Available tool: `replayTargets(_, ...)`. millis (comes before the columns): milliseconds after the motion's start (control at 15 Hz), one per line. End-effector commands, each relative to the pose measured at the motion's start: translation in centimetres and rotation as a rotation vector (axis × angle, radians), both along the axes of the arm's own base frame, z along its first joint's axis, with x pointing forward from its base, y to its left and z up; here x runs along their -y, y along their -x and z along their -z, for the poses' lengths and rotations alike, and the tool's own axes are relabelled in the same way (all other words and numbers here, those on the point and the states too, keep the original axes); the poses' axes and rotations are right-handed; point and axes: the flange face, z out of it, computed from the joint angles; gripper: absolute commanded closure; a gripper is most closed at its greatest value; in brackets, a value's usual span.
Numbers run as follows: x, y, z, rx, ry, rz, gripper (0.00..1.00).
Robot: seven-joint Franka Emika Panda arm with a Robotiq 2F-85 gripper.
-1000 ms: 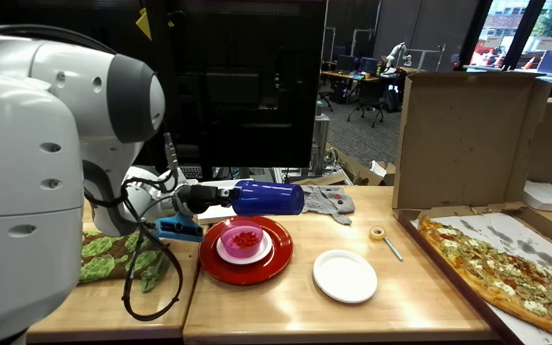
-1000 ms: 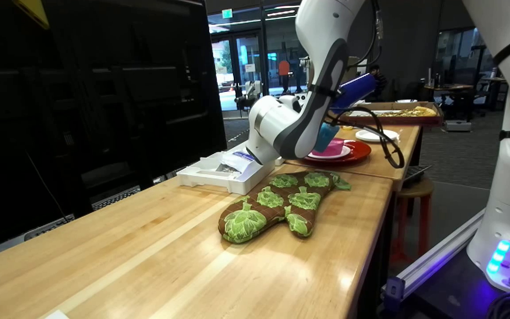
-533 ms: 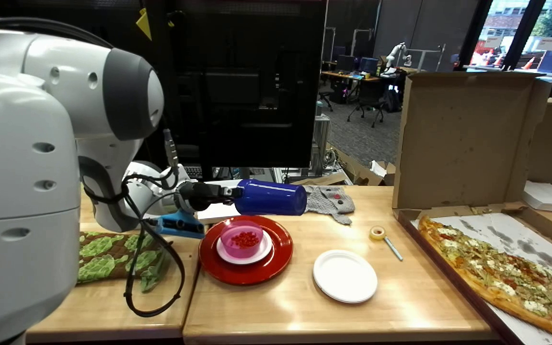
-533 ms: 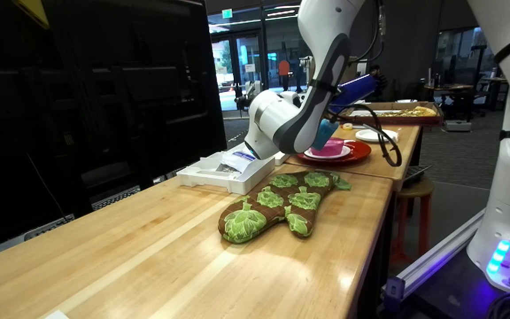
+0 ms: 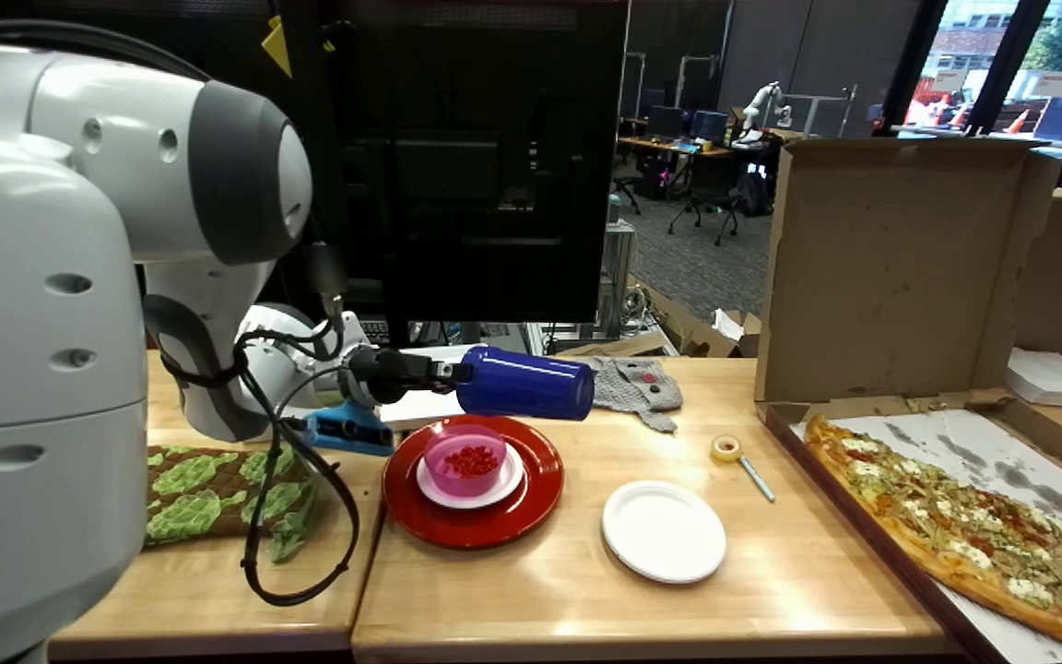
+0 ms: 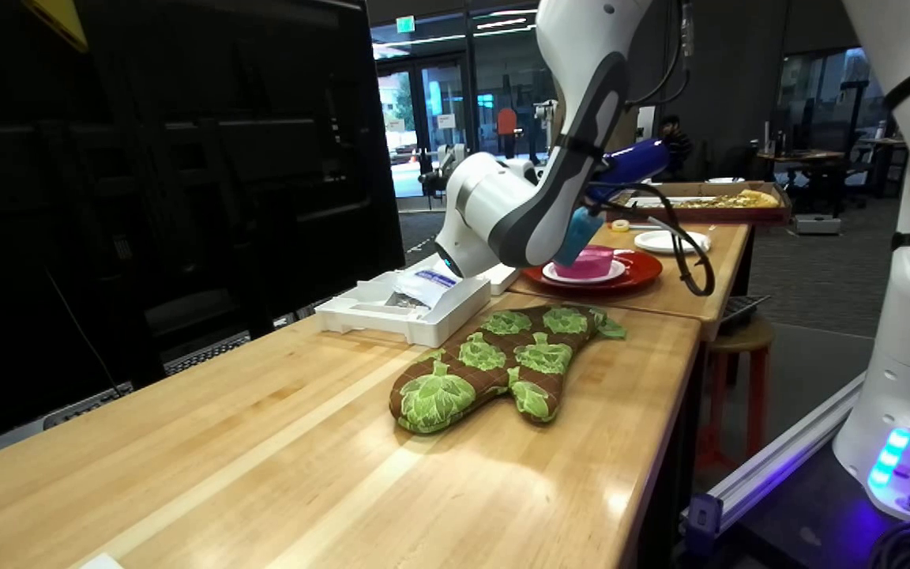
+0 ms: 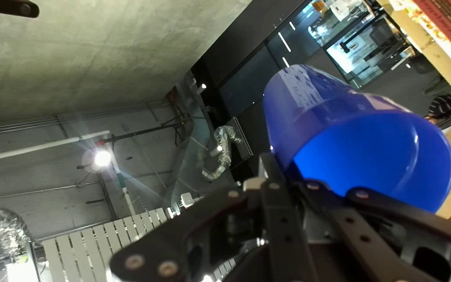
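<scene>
In an exterior view, your end effector is clamped on the blue cup — held sideways, off the counter. From the cup, the pink bowl of red bits sits at seven o'clock, on a white plate set on the red plate; another white plate lies at five o'clock and the open pizza box at three.

In an exterior view, the oven mitt lies at seven o'clock from the cup, with a white tray at its ten o'clock; your arm hides most of the end effector there.

In the wrist view, the cup fills the three o'clock side, its wall pinched by the fingers near the rim — its mouth faces between four and five o'clock.
</scene>
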Motion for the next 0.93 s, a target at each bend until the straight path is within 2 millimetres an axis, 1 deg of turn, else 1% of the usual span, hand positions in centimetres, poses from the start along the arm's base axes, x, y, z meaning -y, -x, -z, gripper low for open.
replayTargets(0,0.2,0.8,-1.4,-0.009,-0.041,-0.010,0.99)
replayTargets(467,0.6,1.2,-3.1,0.007,-0.097,-0.031,0.99)
replayTargets(867,1.0,1.4,-4.4,-0.009,-0.184,-0.068,0.99)
